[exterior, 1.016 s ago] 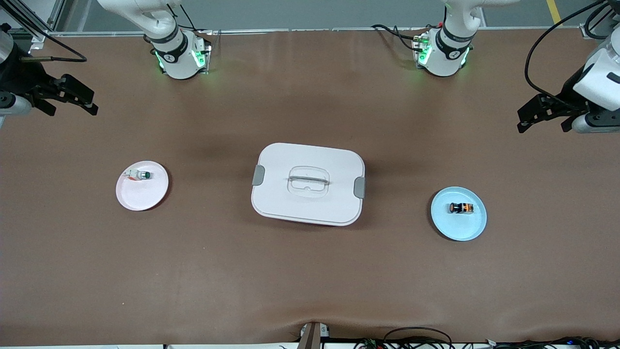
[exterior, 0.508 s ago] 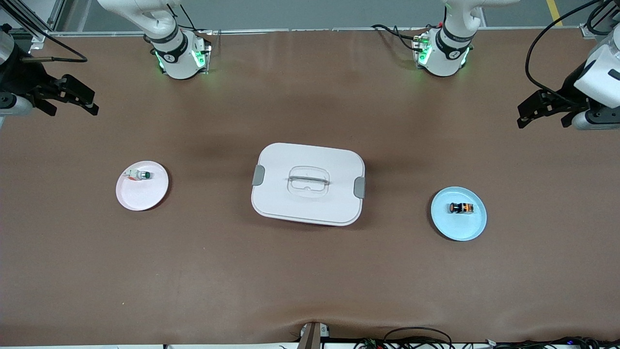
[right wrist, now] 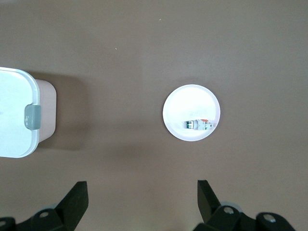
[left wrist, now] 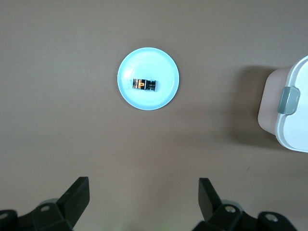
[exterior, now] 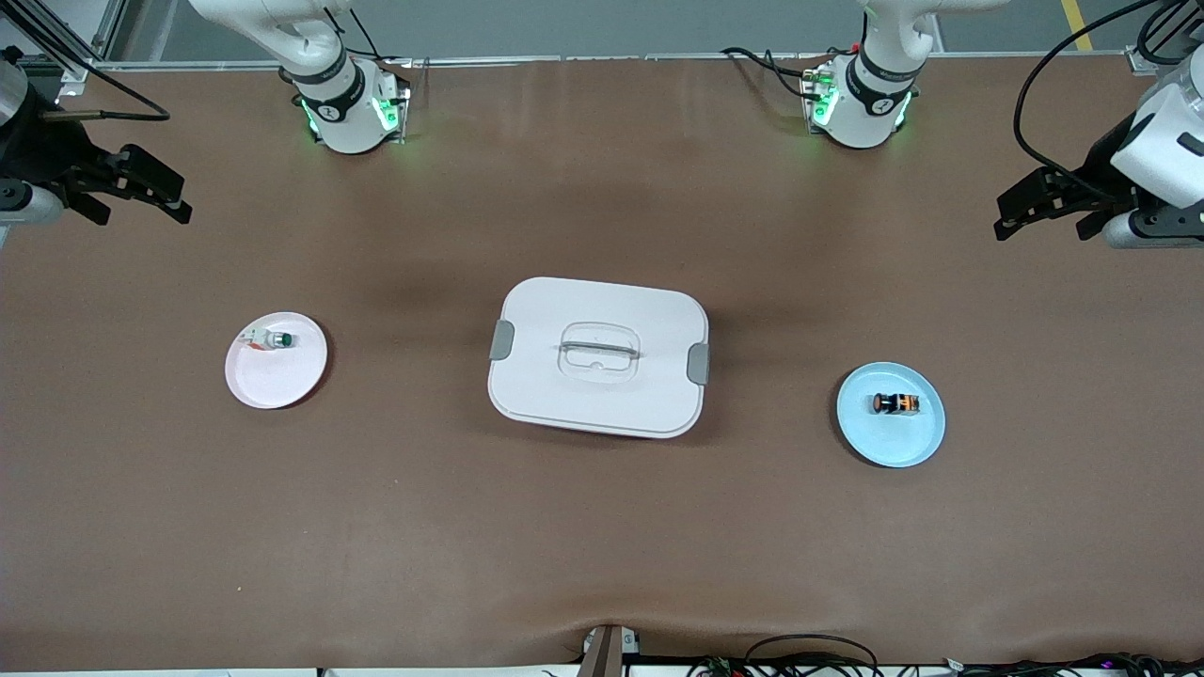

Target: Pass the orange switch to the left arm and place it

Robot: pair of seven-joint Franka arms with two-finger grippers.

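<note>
Left gripper (exterior: 1011, 218) shifted slightly, jaws spread, right gripper (exterior: 169, 202) jaws spread, waiting, arm cut off.

The front view looks down from high across the counter (exterior: 602, 527), facing both arm bases along its top edge. Each wrist view looks straight down from well above the counter. All three share the box (exterior: 598, 355) (left wrist: 288, 113) (right wrist: 19, 120).

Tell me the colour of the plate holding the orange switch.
Light blue. The plate under the orange switch shows best in the left wrist view.
</note>
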